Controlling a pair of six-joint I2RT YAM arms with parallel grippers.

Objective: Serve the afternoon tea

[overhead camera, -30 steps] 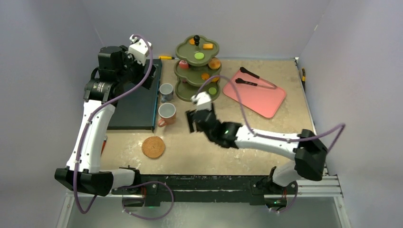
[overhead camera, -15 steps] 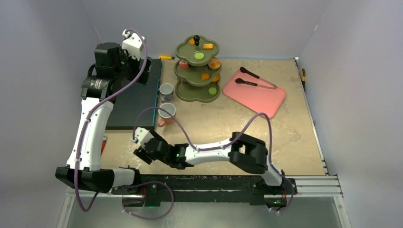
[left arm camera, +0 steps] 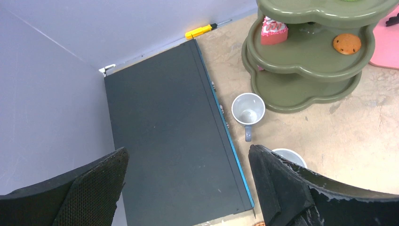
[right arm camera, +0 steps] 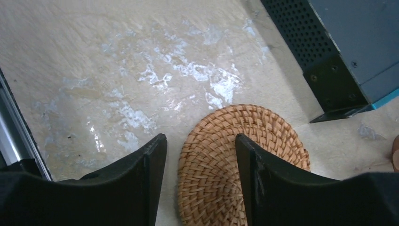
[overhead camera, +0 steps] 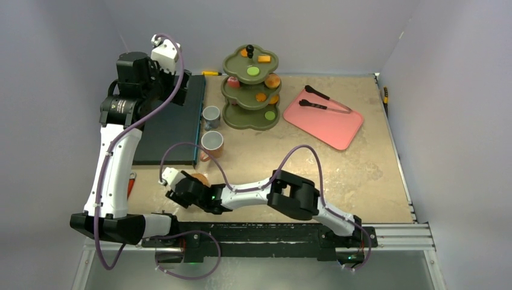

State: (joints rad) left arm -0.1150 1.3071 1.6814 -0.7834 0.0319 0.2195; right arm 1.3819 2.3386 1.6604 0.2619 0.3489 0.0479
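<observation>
A small grey mug point(overhead camera: 211, 116) and a larger orange mug point(overhead camera: 212, 144) stand beside a green tiered stand point(overhead camera: 250, 90) holding toy sweets: a green round point(overhead camera: 253, 70), an orange round point(overhead camera: 273, 80) and a pink cake slice point(overhead camera: 233, 81). My left gripper point(overhead camera: 183, 89) hangs open and empty high over a dark box point(overhead camera: 172, 130). In the left wrist view, the gripper point(left arm camera: 188, 153) sees the grey mug point(left arm camera: 248, 109), the cake slice point(left arm camera: 274, 29) and the orange mug's rim point(left arm camera: 289, 155). My right gripper point(overhead camera: 175, 196) is open, low over a woven coaster point(right arm camera: 244, 160). In the right wrist view point(right arm camera: 201, 139), the coaster's left edge lies between its fingers.
A pink tray point(overhead camera: 326, 118) with black tongs point(overhead camera: 323, 99) lies at the back right. The dark box's corner point(right arm camera: 339, 61) is close beyond the coaster. A yellow tool point(left arm camera: 200, 31) lies by the back wall. My right arm stretches across the near table.
My right arm has swung from beside the stand down to the near left, over the coaster. My left gripper has drawn slightly back and left over the box.
</observation>
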